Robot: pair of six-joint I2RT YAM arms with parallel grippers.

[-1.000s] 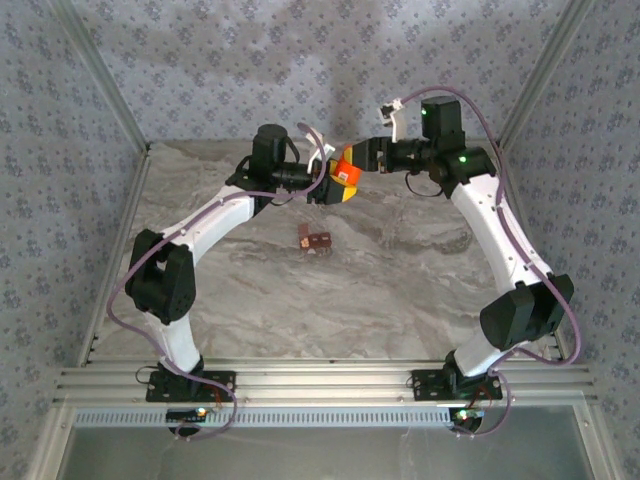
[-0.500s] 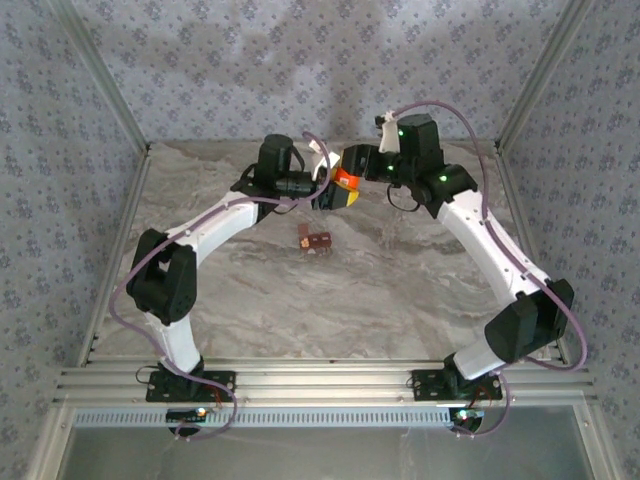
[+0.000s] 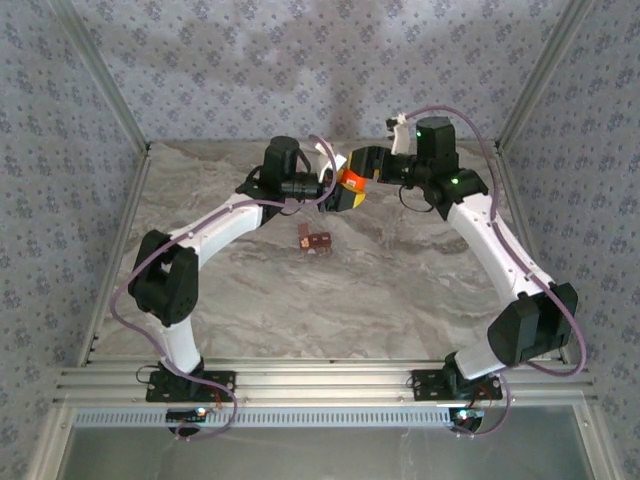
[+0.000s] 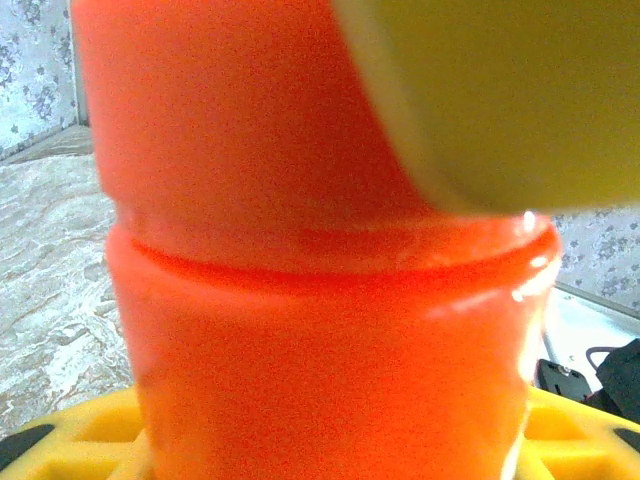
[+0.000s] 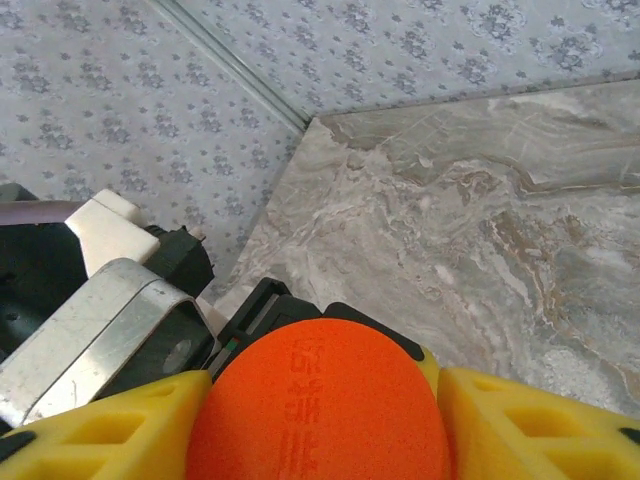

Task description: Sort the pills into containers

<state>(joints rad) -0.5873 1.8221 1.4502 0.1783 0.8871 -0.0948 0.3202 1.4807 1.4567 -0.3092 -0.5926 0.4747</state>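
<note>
Grip is being shared on the orange pill bottle [image 3: 349,184], hanging above the tabletop's [image 3: 400,280] 12 o'clock side: the left gripper [image 3: 333,191] is clamping its body steady while the right gripper [image 5: 318,425] is clamping its cap [image 5: 320,385], likely to twist it off, with the reddish-brown containers [image 3: 316,240] lying at the bottle's 7 o'clock.

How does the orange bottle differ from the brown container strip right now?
The orange bottle is a bright cylinder; the container strip is a dark reddish-brown row of joined compartments. The bottle is held between the left gripper and the right gripper; the strip lies free on the table. The bottle looks thicker than the flat strip. Both are small and look about equally long.
</note>
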